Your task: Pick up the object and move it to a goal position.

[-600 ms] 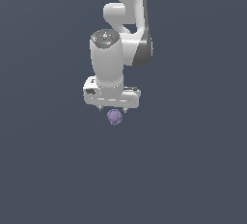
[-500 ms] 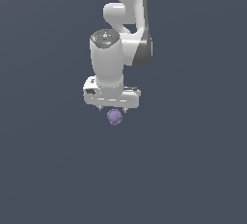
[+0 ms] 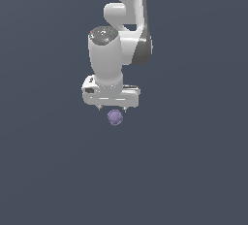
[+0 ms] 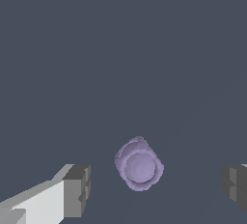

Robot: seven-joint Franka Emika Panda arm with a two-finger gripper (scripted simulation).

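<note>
While you look at the exterior view, you see first the white arm [image 3: 121,40], which reaches down from above, with the gripper [image 3: 112,108] at its lower end. Below it is only a plain dark grey surface; whether it is a counter, you cannot tell. Directly under the gripper is the object [image 3: 115,117], a small purple lumpy ball. In the wrist view the fingers [image 4: 77,190] stand wide apart, one on each side, and the object [image 4: 139,164] lies between them without touching either, a little nearer to one finger. It is roundish, so no long axis matters. You probably need to go lower before you close on it. No writing or label is visible.
</note>
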